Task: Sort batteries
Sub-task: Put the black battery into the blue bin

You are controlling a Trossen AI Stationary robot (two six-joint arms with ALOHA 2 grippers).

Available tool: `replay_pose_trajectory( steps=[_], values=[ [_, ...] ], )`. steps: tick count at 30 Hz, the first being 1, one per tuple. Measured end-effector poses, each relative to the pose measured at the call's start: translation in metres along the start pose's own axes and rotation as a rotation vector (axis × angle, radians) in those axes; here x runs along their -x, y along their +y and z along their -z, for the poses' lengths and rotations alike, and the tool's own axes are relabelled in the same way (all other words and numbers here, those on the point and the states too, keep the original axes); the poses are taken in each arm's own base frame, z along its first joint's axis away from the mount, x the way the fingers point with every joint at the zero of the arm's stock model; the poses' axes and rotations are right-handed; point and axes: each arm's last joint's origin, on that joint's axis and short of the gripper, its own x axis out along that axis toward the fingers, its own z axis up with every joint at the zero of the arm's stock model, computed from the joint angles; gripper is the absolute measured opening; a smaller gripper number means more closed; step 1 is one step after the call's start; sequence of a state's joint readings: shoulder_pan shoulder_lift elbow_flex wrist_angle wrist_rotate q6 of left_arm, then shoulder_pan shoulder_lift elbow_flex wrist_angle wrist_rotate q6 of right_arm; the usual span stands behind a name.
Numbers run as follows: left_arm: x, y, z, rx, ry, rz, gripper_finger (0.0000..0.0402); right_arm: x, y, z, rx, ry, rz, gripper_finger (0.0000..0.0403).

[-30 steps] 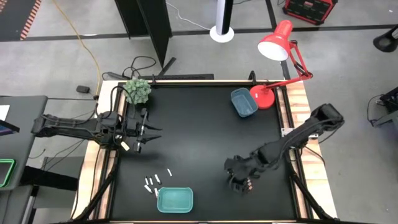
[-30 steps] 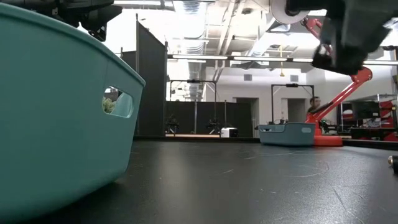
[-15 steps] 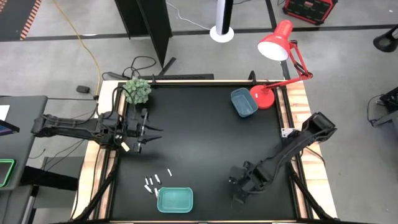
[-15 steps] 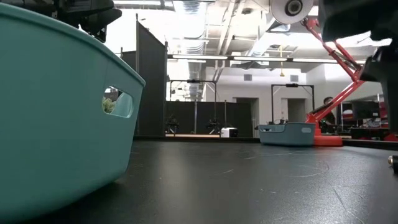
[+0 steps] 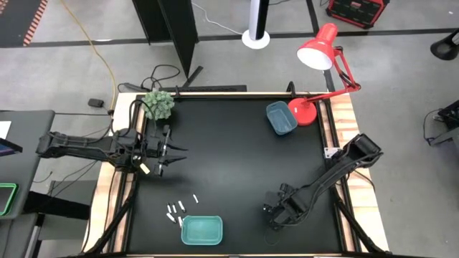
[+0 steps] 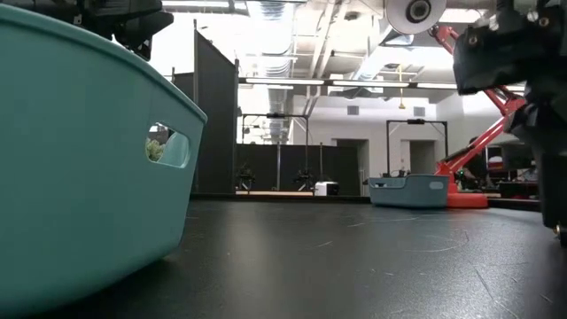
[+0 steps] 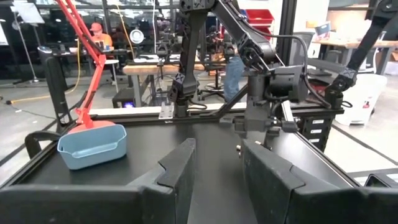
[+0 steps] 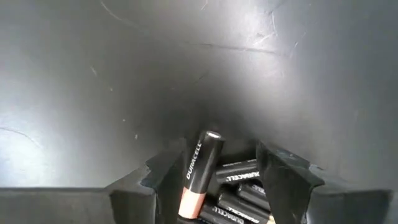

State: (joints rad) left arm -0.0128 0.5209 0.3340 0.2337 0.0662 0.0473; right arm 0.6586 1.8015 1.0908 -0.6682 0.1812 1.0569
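Right wrist view: right hand point(image 8: 214, 180) standing open over dark batteries point(image 8: 239, 186).
Left hand point(image 5: 166, 150): hovering, fingers parted, gripping nothing.

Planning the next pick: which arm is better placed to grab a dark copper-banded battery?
Right: its hand is open directly over the dark copper-banded batteries. The left hand waits far across the table.

Right hand point(image 5: 276, 217) low, fingers apart — left hand point(image 5: 174, 151) idle.

"DURACELL" on batteries point(image 8: 200, 168), seemingly
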Motion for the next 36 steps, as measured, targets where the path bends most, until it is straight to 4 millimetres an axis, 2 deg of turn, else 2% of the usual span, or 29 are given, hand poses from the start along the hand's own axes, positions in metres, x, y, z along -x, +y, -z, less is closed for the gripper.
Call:
replay_pose_trajectory(
  steps=[8,15,23,27,30,36],
  values=[
    [0.000,0.000,0.000,-0.039,0.000,0.000,0.0125,-0.002,0.001,0.000,-0.001,0.011,-0.011,0.0210],
    [0.000,0.000,0.000,-0.045,0.000,0.000,0.0125,-0.002,0.002,-0.002,-0.009,0.011,-0.032,0.0176],
    [0.000,0.000,0.001,-0.044,0.014,0.001,0.0125,-0.022,0.005,-0.004,-0.010,0.062,-0.030,0.0151],
    [0.000,0.000,0.001,-0.043,0.012,0.000,0.0125,-0.024,0.003,-0.005,-0.016,0.076,-0.026,0.0146],
    [0.000,0.000,0.001,-0.036,0.012,0.000,0.0125,-0.022,0.002,-0.007,-0.017,0.083,-0.032,0.0123],
    [0.000,0.000,0.001,-0.008,0.012,0.000,0.0125,-0.023,0.001,-0.006,0.005,0.091,-0.025,0.0048]
  ],
)
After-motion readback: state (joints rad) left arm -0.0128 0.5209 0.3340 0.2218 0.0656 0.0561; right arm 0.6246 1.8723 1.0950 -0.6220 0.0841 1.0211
